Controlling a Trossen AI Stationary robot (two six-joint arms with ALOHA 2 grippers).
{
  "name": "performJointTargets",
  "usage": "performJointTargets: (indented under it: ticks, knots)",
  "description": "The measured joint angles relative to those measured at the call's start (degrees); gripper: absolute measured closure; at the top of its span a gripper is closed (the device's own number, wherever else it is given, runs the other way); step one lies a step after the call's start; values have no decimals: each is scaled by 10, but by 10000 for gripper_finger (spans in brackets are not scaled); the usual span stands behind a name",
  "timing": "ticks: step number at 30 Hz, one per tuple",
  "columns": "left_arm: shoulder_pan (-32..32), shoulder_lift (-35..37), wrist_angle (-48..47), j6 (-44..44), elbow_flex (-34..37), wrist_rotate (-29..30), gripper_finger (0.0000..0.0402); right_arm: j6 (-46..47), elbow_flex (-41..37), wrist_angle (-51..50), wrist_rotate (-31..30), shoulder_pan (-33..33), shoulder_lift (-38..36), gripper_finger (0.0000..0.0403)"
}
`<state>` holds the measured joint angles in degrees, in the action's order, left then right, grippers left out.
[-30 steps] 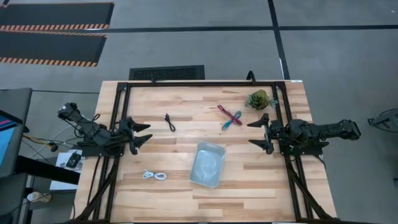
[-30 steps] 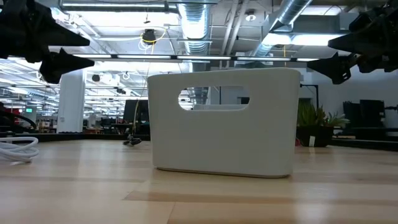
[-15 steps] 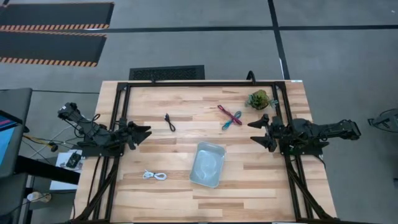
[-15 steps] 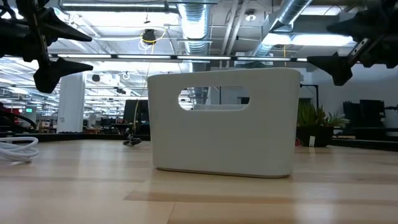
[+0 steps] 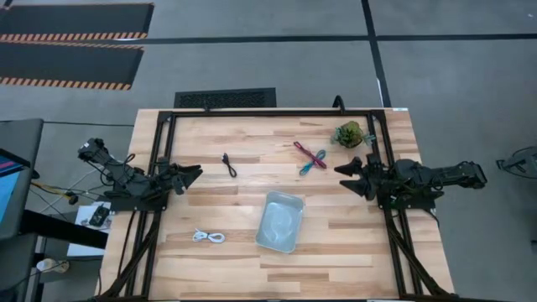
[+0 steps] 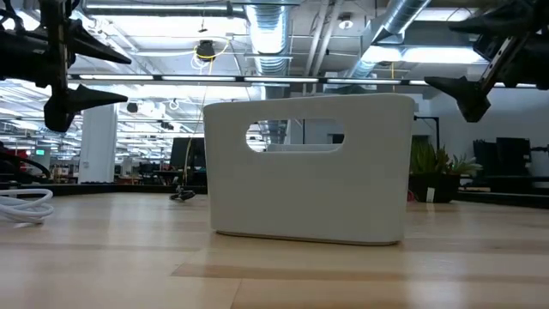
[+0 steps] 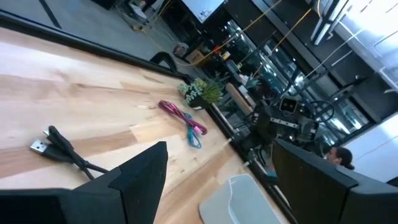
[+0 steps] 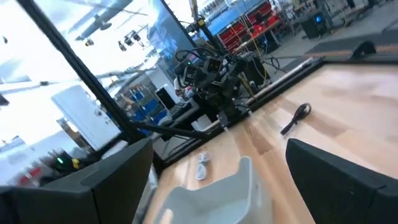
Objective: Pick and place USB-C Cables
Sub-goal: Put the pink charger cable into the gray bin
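Four USB-C cables lie flat on the wooden table. The black one is far left of centre. The magenta one and the teal one cross each other at the far right. The white one is coiled near the front left. A pale tray stands in the middle. My left gripper hovers open at the left edge. My right gripper hovers open at the right edge. Both point level toward the centre.
A small green potted plant stands at the far right corner, close to the crossed cables. A black frame runs along the table's far edge and sides. Bare wood lies around the tray.
Both grippers have rolled about the line they point along while staying in place above the table's edges. In the high view their fingers now show closer together, one over the other. Both remain open. No cable or tray has moved.
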<state>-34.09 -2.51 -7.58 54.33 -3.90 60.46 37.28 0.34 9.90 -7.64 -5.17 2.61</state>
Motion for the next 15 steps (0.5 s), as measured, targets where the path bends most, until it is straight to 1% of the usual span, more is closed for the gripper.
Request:
performJointTargets:
  ticks: [3,6,9,12,15]
  knots:
    - [0,0,-2,-2,-1,-1,127,37,0,0,-1,0,0,10]
    - [0,0,-2,24,-1,-28,127,40,0,0,-10,0,0,10]
    - [0,0,-2,25,-1,-31,127,65,0,0,-49,0,0,10]
    - [0,0,2,19,0,-2,127,97,0,0,-94,0,0,10]
    - [0,0,19,-11,1,28,127,88,0,0,-124,0,0,10]
